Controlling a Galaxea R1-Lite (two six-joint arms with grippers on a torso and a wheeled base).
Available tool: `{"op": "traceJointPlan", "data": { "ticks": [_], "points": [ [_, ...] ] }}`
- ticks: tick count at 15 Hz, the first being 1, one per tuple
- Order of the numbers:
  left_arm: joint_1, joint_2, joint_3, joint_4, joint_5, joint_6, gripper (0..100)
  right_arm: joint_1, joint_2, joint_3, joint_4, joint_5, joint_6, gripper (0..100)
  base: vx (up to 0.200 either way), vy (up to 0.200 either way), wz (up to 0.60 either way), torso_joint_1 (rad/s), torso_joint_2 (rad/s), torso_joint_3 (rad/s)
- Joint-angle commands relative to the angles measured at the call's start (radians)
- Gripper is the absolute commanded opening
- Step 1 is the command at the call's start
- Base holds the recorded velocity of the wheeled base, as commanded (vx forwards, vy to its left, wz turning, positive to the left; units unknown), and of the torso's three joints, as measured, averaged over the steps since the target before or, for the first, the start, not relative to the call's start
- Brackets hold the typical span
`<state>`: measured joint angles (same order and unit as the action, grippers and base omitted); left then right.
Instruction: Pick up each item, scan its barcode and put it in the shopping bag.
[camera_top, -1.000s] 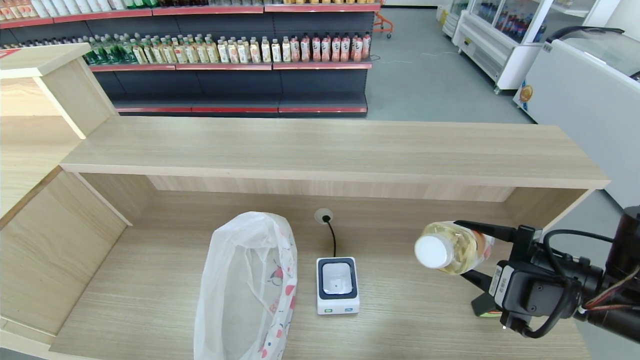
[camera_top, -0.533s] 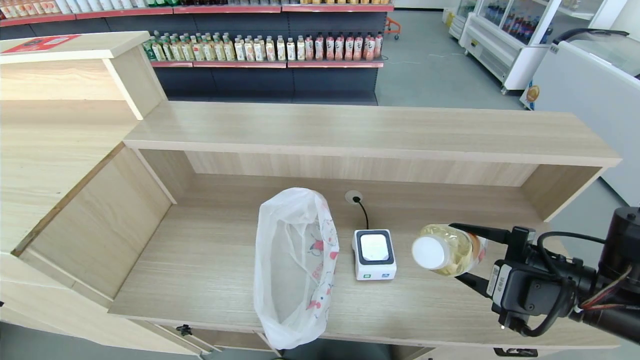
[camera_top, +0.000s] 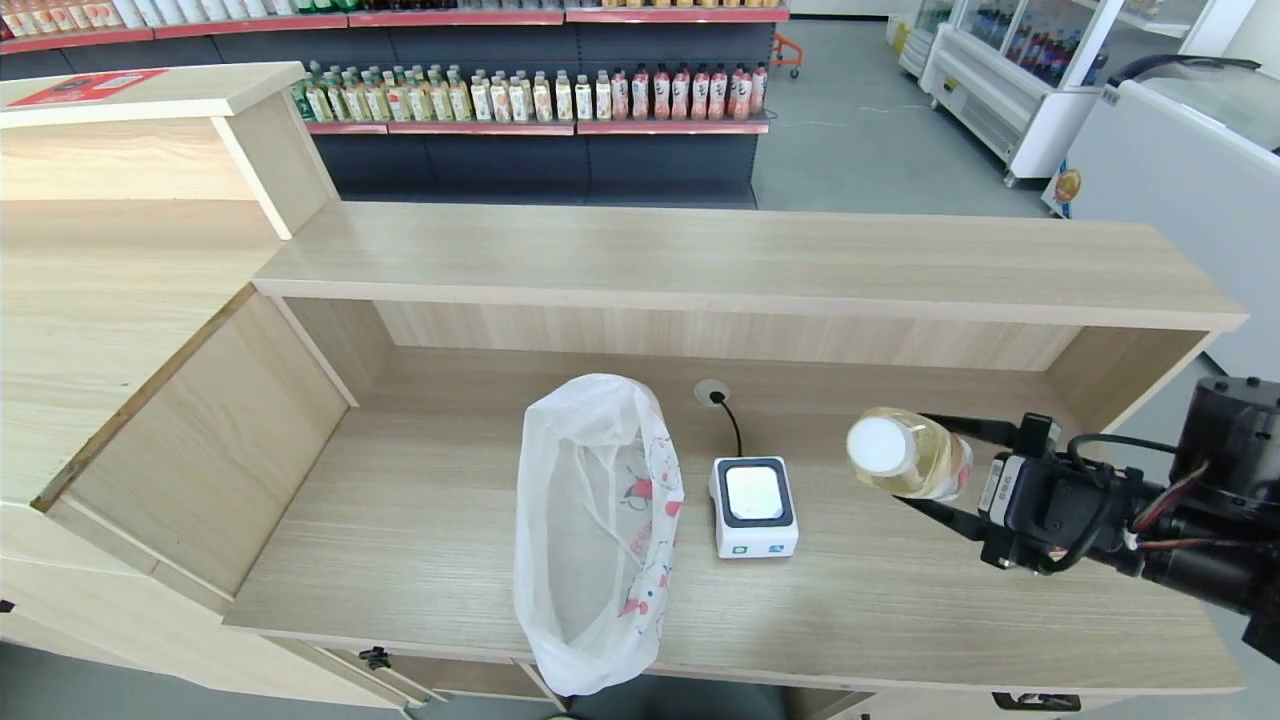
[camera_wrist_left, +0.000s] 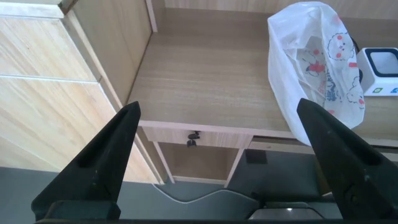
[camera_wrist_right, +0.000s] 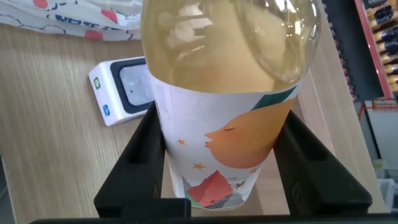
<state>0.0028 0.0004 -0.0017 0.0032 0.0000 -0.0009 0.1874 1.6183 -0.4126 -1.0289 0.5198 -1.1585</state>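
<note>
Head view: right gripper (camera_top: 935, 465) grips the bottle (camera_top: 900, 455) sideways above the counter (camera_top: 400, 520).

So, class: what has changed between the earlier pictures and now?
The head camera turned, so the whole scene shifted. The right gripper, still shut on the bottle, moved slightly farther from the robot, beside the scanner. The shopping bag and scanner stayed put.

Light wood checkout counter (camera_top: 740, 260); drink shelves (camera_top: 560, 128) behind; grey floor (camera_top: 870, 150); white chest freezers (camera_top: 1180, 200) at right.
</note>
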Motion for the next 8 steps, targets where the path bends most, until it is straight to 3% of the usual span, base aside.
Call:
{"op": "traceJointPlan", "data": {
  "ticks": [1, 8],
  "points": [
    [0.0, 0.0, 0.0, 0.0, 0.0, -0.001, 100, -0.033, 0.137, -0.104, 0.0, 0.051, 0.03, 0, 0.0, 0.0, 0.0, 0.0, 0.0, 0.0],
    [0.0, 0.0, 0.0, 0.0, 0.0, -0.001, 100, -0.036, 0.445, -0.29, -0.132, 0.224, 0.091, 0, 0.0, 0.0, 0.0, 0.0, 0.0, 0.0]
  ]
}}
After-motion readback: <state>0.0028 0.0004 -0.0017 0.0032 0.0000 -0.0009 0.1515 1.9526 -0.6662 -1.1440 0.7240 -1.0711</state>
